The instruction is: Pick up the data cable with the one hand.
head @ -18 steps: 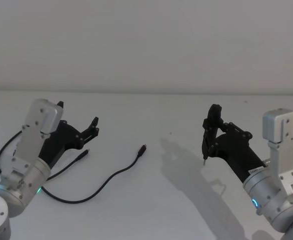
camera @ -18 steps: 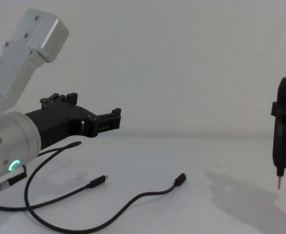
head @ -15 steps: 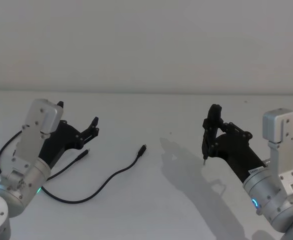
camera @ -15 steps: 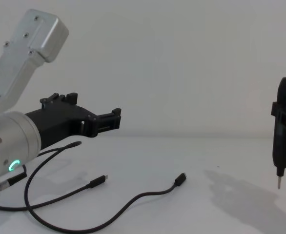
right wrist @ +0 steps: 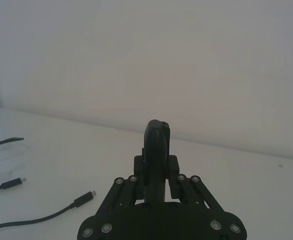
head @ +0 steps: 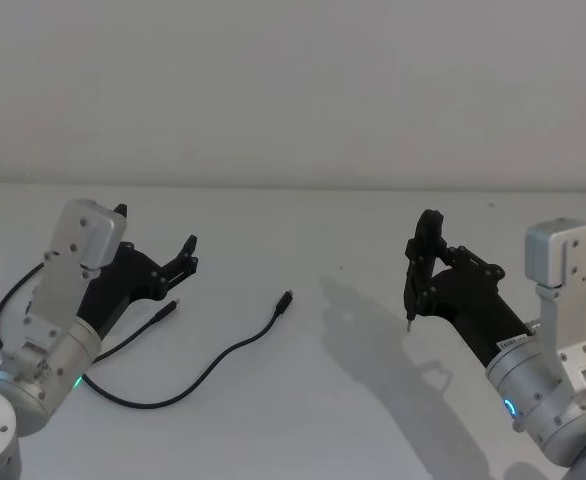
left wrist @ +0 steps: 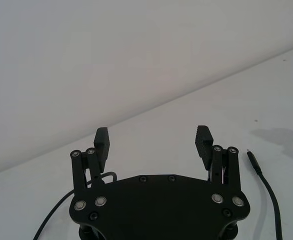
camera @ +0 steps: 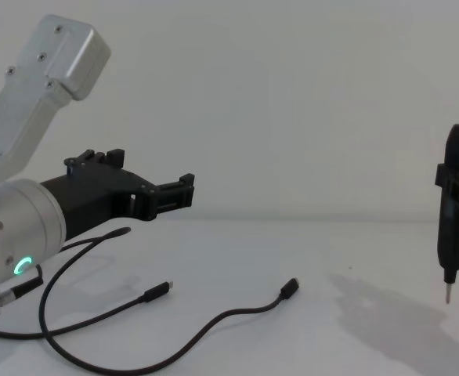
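The data cable [head: 213,362] lies loose on the white table [head: 303,230], thin and black. One plug [head: 286,298] points toward the centre, and another plug [head: 170,307] rests near my left arm. The cable also appears in the chest view [camera: 214,321], the left wrist view [left wrist: 266,185] and the right wrist view [right wrist: 51,215]. My left gripper [head: 155,232] hovers open above the cable's left stretch, nothing between its fingers [left wrist: 102,142]. In the chest view this gripper [camera: 155,174] is well above the table. My right gripper [head: 428,285] is shut on a black pen-like tool [head: 425,262], tip down, at the right.
A loop of black cord [head: 8,295] curves out past my left wrist toward the table's left side. The pen-like tool's metal tip [camera: 448,294] hangs over the table at the right. A pale wall [head: 293,80] stands behind the table's far edge.
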Motion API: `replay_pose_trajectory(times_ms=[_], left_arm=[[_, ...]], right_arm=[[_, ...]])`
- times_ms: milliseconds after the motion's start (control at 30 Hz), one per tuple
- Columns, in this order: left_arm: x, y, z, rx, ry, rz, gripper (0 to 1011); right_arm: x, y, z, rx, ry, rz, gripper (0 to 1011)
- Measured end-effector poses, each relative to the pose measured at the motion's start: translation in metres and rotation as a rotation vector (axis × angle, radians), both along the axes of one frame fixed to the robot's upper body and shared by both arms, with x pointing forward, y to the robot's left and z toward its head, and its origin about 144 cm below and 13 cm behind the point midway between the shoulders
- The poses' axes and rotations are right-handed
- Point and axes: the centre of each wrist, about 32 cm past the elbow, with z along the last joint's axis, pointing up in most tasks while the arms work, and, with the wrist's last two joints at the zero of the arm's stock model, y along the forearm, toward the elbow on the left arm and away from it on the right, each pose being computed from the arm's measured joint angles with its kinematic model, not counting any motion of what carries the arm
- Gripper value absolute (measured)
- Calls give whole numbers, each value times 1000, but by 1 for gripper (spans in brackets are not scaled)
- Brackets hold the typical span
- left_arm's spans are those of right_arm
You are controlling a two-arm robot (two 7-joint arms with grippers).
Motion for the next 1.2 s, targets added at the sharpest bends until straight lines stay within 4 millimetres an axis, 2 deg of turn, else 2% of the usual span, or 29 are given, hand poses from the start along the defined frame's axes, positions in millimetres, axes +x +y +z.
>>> replay_pose_trajectory(times_ms=[1200], left_arm=[[0, 0, 0, 0, 0, 0, 1002]], right_arm=[[4, 1, 1, -5, -5, 13, 274]])
